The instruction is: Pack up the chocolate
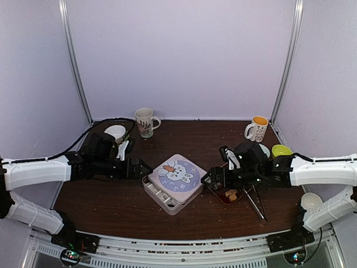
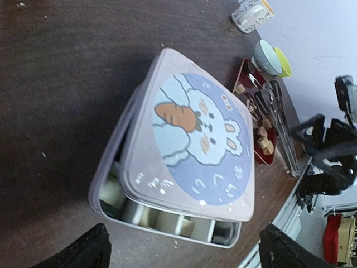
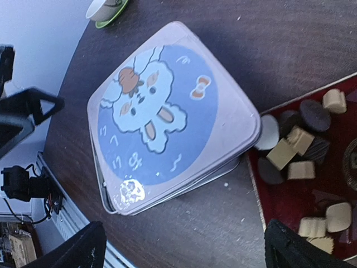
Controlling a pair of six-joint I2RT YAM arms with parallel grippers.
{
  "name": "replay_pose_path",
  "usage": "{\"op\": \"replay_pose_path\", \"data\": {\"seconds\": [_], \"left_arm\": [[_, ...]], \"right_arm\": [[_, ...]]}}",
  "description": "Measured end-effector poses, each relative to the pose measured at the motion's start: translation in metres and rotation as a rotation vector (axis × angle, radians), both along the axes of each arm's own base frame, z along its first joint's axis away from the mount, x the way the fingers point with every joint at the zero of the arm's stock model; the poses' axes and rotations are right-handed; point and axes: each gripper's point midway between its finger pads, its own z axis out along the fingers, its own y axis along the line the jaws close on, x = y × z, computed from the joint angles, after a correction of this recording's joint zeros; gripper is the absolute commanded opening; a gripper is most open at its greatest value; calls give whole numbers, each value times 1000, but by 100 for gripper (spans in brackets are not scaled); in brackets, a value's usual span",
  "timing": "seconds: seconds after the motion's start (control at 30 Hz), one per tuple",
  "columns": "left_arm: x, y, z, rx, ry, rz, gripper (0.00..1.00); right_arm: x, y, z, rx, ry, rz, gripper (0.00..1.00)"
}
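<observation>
Far left, a white cup [image 1: 116,133] sits at the back of the worktop [image 1: 111,204], with a patterned mug [image 1: 146,121] just right of it. The left hand [image 1: 145,167] hovers low beside the box [image 1: 165,196], fingers spread wide and holding nothing.

The box is mid-worktop. Its rabbit lid [image 1: 174,174] is on but skewed, so a strip of compartments shows along the near-left edge.

The right hand [image 1: 207,178] is at the box's right side, fingers also apart and empty. Right of the box is a red tray [image 3: 290,201] holding the chocolate [image 3: 301,151]: loose tan, dark and white pieces lying close together, some touching. Metal tongs [image 1: 257,204] lie on the tray's right side. A second mug [image 1: 257,128] and a green bowl [image 1: 280,149] sit at the back right.

Handling, as a judgement: the pieces are tiny, light and stiff, with smooth sides. They are likely to slip or chip if squeezed hard and easy to knock into neighbours. It is best to pinch one piece across its flat opposite faces, starting with one at the edge of the pile. The lid probably has to come off first, gripped by its rim.

Hard to make out: the top view has the right arm over most of the tray. The right wrist view cuts the tray off at the right edge, so there is no full count. The box's inside is mostly under the lid. Pale shapes show in the open compartments, but I cannot tell whether they are chocolate or dividers.
</observation>
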Motion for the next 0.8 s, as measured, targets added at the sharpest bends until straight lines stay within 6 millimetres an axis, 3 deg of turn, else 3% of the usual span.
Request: {"op": "replay_pose_path", "data": {"seconds": [0.13, 0.33, 0.53, 0.8], "left_arm": [[-25, -10, 4, -44, 46, 17, 98], [-34, -20, 10, -88, 78, 50, 98], [-39, -30, -5, -107, 129, 60, 98], [-37, -36, -32, -87, 205, 80, 96]], "right_arm": [[35, -10, 9, -32, -35, 0, 99], [74, 0, 4, -44, -36, 51, 98], [93, 20, -22, -48, 17, 129, 97], [109, 37, -31, -58, 4, 188, 97]]}}
